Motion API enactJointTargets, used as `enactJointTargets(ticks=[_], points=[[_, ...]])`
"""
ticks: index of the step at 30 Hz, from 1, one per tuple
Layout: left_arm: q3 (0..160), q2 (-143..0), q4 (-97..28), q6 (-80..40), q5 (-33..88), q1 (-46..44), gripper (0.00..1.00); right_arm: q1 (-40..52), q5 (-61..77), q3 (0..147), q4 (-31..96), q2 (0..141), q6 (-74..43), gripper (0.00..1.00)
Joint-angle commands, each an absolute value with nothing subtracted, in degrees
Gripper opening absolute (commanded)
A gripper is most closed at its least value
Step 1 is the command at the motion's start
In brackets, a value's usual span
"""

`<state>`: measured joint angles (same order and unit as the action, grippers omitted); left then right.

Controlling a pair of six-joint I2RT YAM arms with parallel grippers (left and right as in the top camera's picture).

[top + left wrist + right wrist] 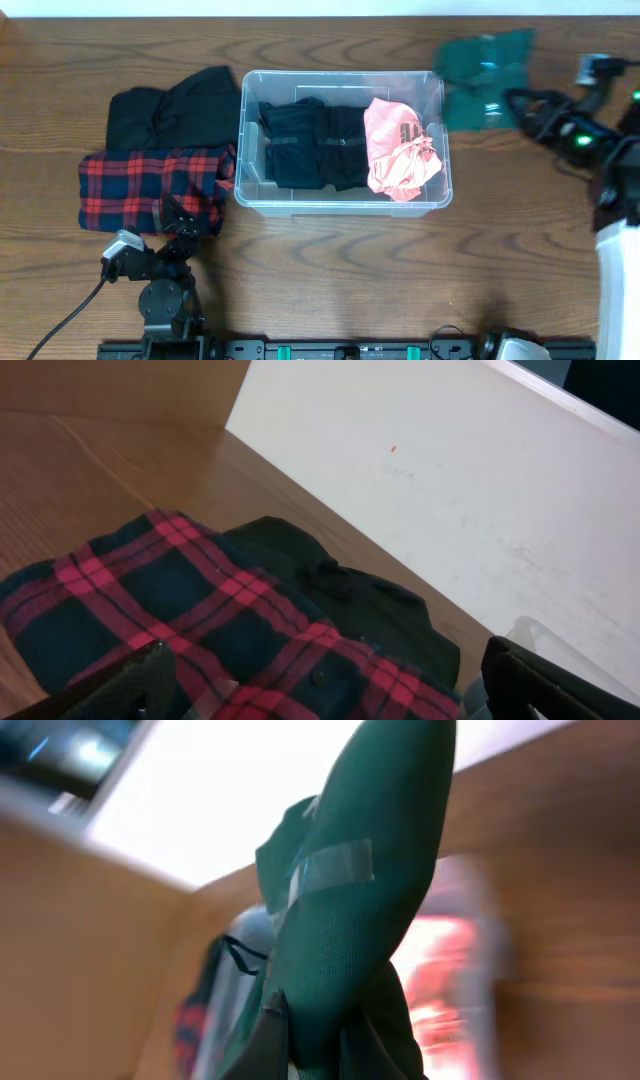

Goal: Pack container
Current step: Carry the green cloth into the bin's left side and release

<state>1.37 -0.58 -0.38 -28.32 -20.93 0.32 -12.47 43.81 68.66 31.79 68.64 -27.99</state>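
Flannel right under my left gripper (pixel 330 695): a folded red-and-navy plaid shirt (pixel 200 620), soft weave, and my jaws stand wide apart above it with nothing between them. Just past it lies a black garment (pixel 380 610), only a dark heap from overhead. My right gripper (pixel 512 98) has its jaws pinched on a green cloth (pixel 370 900) that hangs from them. That wrist view is blurred, though a strip of clear tape shows on the knit. The container (pixel 245 150), a clear tub with rounded corners, sits mid-table (pixel 330 280) beside the plaid, holding black clothes (pixel 310 145) and a pink top (pixel 400 150). My left wrist catches only its corner.
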Motion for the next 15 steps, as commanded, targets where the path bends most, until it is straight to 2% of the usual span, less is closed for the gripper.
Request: enactJointTargets(ticks=[1,8,15], points=[[0.23,-0.23,-2.31,-27.97,-21.21,0.58,0.98,-1.48,43.09,68.82,30.26,68.73,-34.09,0.01],[0.23,-0.23,-2.31,-27.97,-21.21,0.58,0.98,20.45,27.55,67.4,20.14,77.19,-46.39,0.01],[0.23,-0.23,-2.31,-27.97,-21.21,0.58,0.98,31.27,21.19,67.4,6.39,91.88,-57.34,0.01]])
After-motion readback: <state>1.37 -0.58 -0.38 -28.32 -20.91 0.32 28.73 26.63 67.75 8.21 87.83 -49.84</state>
